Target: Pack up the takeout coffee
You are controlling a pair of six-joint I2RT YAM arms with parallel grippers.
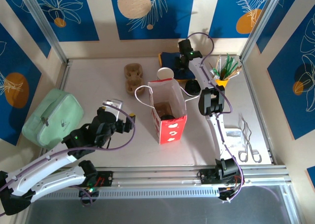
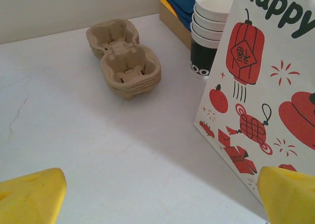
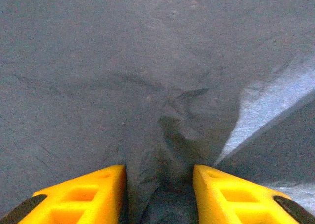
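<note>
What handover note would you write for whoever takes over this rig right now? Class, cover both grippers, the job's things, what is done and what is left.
Left gripper: open, empty, beside the paper bag.
Right gripper: jaws partly closed around a fold of dark blue napkin; grip unconfirmed.
Takeout coffee: black lid visible inside the bag, apparently packed already.
Left to do: probably add the napkin to the bag.

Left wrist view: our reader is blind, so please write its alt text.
A white paper bag printed with red lanterns stands at right on a table; beyond it, stacked white-rimmed cups and pulp cup carriers. The left gripper's yellow fingertips sit wide apart at the bottom corners.
</note>
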